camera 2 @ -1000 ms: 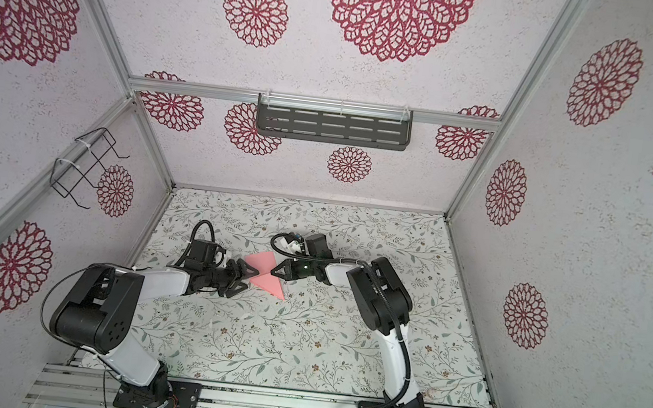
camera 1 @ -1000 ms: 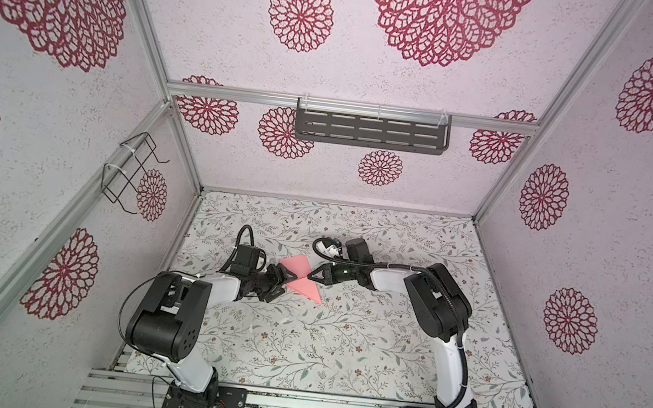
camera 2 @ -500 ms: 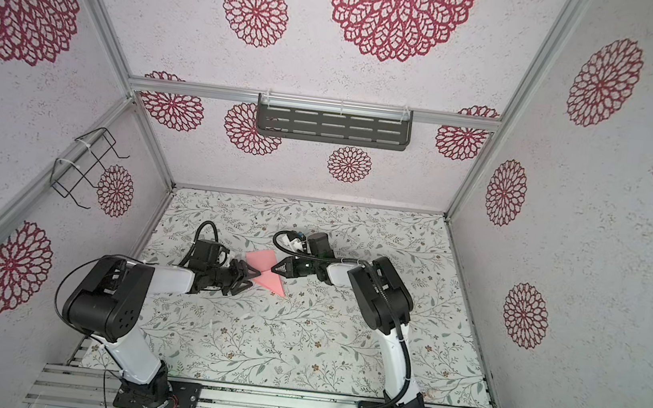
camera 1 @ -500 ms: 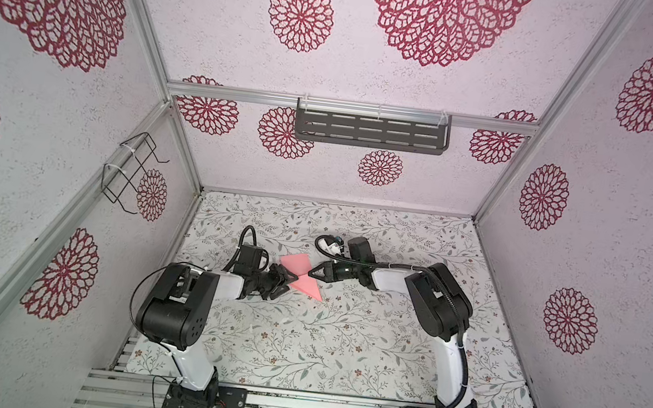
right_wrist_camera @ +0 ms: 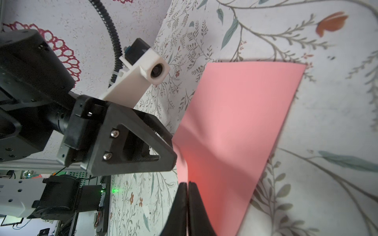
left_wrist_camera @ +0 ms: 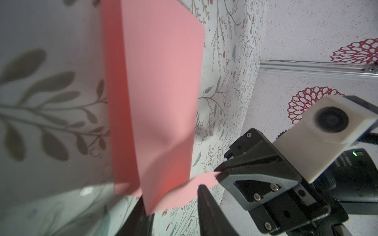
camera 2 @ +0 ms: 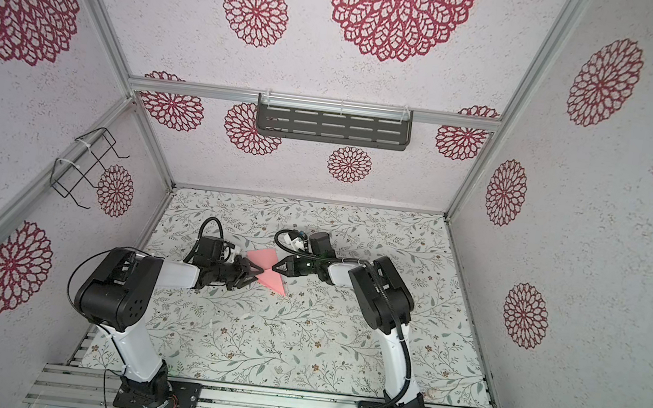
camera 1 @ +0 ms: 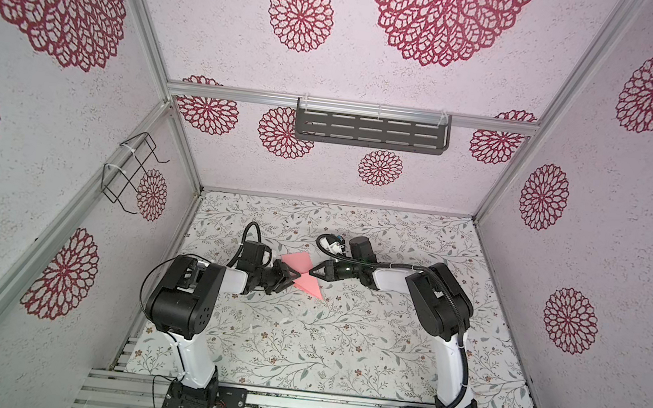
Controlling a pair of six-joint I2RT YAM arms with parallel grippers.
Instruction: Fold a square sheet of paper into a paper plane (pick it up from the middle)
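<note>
The square sheet of paper (camera 1: 296, 261) (camera 2: 264, 257) is salmon-pink and folded, with a pointed end toward the front of the floral mat. It is lifted off the mat between both grippers. My right gripper (camera 1: 312, 272) (camera 2: 275, 267) (right_wrist_camera: 187, 182) is shut on one edge of it. My left gripper (camera 1: 286, 280) (camera 2: 250, 274) (left_wrist_camera: 172, 194) is open, its fingers on either side of the sheet's near corner (left_wrist_camera: 163, 196). In the left wrist view the paper (left_wrist_camera: 159, 102) hangs creased. In the right wrist view it (right_wrist_camera: 235, 122) fans out flat. No dart-shaped paper plane is in view.
The floral mat (camera 1: 342, 341) covers the floor of the walled cell. A grey slotted shelf (camera 1: 370, 132) hangs on the back wall and a wire basket (camera 1: 131, 172) on the left wall. Aluminium rails (camera 1: 314, 404) carry both arm bases at the front.
My left gripper's jaws have narrowed round the sheet's corner. The right gripper stays on the paper's edge. Arms and paper have hardly shifted.
</note>
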